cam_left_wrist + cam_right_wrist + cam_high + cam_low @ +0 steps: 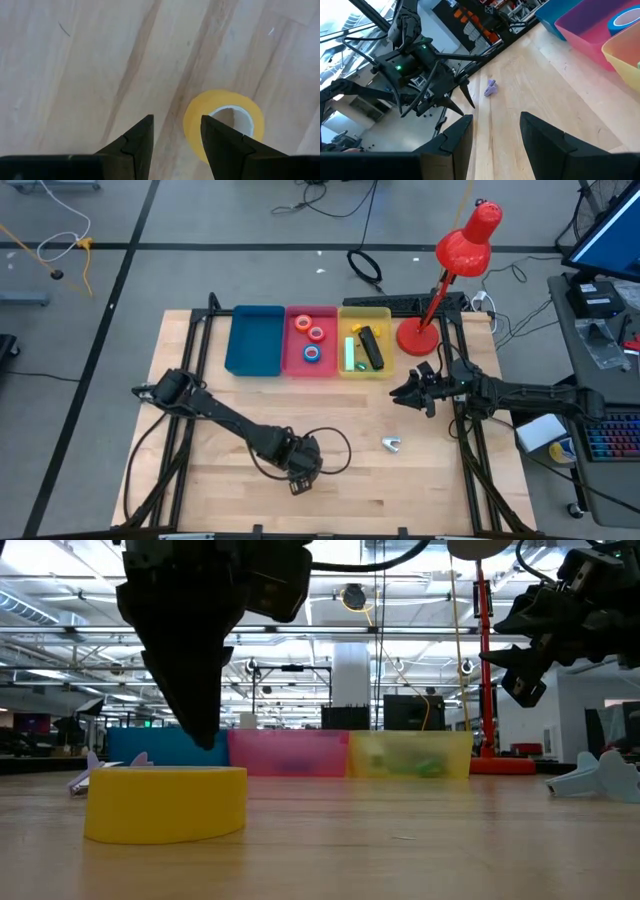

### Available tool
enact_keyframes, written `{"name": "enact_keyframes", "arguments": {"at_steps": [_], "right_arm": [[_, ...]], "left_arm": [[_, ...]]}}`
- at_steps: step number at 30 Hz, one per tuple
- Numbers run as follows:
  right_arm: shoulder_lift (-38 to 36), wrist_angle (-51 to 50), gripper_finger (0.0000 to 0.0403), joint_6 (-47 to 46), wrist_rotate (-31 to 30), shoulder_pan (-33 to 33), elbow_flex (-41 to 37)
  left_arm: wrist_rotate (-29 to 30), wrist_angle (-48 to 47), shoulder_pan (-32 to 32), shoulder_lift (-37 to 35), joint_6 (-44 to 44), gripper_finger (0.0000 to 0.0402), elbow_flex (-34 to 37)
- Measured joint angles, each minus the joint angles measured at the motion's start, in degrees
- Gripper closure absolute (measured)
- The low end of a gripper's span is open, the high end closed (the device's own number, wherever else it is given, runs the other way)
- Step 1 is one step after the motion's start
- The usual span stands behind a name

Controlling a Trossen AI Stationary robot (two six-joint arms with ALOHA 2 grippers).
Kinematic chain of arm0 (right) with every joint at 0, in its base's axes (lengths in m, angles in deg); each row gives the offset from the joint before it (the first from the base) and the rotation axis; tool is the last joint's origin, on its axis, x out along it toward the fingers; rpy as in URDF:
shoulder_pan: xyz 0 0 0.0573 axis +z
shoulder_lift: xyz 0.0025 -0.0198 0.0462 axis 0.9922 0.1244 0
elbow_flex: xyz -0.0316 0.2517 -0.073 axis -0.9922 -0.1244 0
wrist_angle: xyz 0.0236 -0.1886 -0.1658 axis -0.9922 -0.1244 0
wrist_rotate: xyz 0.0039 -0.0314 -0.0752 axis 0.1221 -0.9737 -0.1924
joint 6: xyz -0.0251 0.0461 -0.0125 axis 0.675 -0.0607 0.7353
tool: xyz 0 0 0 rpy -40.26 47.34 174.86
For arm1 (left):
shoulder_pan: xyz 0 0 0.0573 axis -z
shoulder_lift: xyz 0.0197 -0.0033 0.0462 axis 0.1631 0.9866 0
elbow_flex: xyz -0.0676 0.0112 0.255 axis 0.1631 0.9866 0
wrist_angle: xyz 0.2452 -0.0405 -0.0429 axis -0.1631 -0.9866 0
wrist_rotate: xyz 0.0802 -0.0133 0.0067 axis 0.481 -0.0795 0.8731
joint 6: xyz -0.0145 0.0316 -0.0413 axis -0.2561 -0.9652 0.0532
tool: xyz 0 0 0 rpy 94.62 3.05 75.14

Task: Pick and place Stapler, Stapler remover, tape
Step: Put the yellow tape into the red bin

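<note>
Tape (223,124) flat on table (200,430), just beside left gripper (176,137); jaws parted, empty; nearer than right gripper (412,393).

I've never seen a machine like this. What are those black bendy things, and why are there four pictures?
They are two robot arms at a wooden table. Each ends in a two-finger claw.

One picture looks down from above, one looks level across the tabletop, and one comes from a camera on each wrist.

The left claw is open, just above a yellow tape roll lying on the table. It holds nothing yet. The right claw is open too, waiting in the air near the red lamp.

At the back stand a blue tray, a pink tray with tape rolls inside, and a yellow tray. A small silvery piece lies on the wood.
</note>
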Motion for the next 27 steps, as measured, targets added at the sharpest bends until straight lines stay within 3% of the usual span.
{"name": "enact_keyframes", "arguments": {"at_steps": [14, 27], "right_arm": [[0.0, 0.0, 0.0248, 0.4, 0.0, 0.0, 0.0], [0.0, 0.0, 0.0248, 0.4, 0.0, 0.0, 0.0]], "left_arm": [[-2.6, 0.0, 0.7, 0.0, 1.1, 0.0238, 0.0], [-3.6, 0.3, 0.8, 0.4, 0.8, 0.0173, 0.0]]}}
